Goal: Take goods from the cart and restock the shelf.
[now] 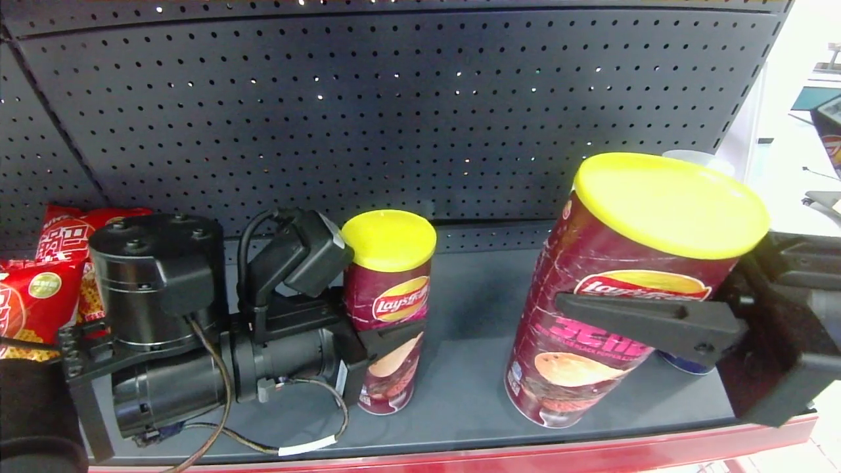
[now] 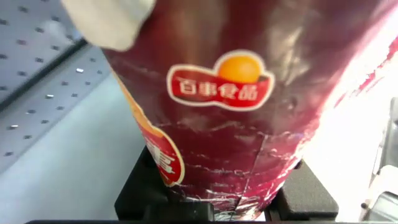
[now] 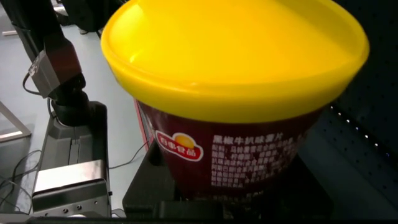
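Note:
Two maroon chip cans with yellow lids are at the dark grey shelf (image 1: 474,309). The smaller-looking can (image 1: 389,309) stands upright on the deck with my left gripper (image 1: 389,336) shut on its middle. In the left wrist view this can (image 2: 230,112) sits between the black pads (image 2: 142,194). The nearer can (image 1: 624,289) leans to the right, its base close to the shelf's front edge, and my right gripper (image 1: 634,318) is shut on it. The right wrist view looks down onto its yellow lid (image 3: 235,53) above the right gripper (image 3: 227,202).
Red snack bags (image 1: 49,279) lie at the shelf's left end. A blue-and-white can (image 1: 683,363) with a pale lid stands behind the leaning can. Perforated back panel (image 1: 394,112) closes the rear; a red lip (image 1: 591,453) runs along the front. Bare deck lies between the two cans.

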You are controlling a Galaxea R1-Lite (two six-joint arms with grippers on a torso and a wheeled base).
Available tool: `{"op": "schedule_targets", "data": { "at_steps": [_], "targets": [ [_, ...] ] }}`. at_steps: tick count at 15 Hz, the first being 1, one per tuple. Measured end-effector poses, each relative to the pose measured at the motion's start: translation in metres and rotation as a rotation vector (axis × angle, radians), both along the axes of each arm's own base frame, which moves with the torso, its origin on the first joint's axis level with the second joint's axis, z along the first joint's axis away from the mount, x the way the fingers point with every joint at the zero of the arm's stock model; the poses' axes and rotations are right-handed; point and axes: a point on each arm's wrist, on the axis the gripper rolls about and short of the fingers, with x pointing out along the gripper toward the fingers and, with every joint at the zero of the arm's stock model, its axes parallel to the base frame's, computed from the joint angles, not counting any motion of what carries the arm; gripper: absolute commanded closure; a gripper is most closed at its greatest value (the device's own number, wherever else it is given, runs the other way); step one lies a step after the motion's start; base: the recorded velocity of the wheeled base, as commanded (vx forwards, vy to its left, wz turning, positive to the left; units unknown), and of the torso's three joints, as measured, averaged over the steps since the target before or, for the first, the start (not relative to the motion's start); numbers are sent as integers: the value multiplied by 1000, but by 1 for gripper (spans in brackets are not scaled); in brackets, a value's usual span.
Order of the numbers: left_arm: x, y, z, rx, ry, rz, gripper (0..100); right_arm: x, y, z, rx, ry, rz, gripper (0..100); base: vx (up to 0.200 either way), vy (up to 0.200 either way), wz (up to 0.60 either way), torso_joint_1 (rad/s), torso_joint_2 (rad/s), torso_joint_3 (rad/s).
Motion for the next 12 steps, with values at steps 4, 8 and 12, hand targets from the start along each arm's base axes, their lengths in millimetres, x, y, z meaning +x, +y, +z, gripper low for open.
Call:
{"op": "schedule_targets", "data": {
  "at_steps": [4,8,12],
  "targets": [
    [1,-1,-7,16,21,1,100,3,2,3,23,-19,-2,100,0,0,0,0,0,0],
    [-1,1,-10,23,29,5,100,7,6,2,20,-16,-1,100,0,0,0,0,0,0],
    [-4,10,-14,33,41,24,100,9,8,0,14,-9,-1,100,0,0,0,0,0,0]
  ]
}}
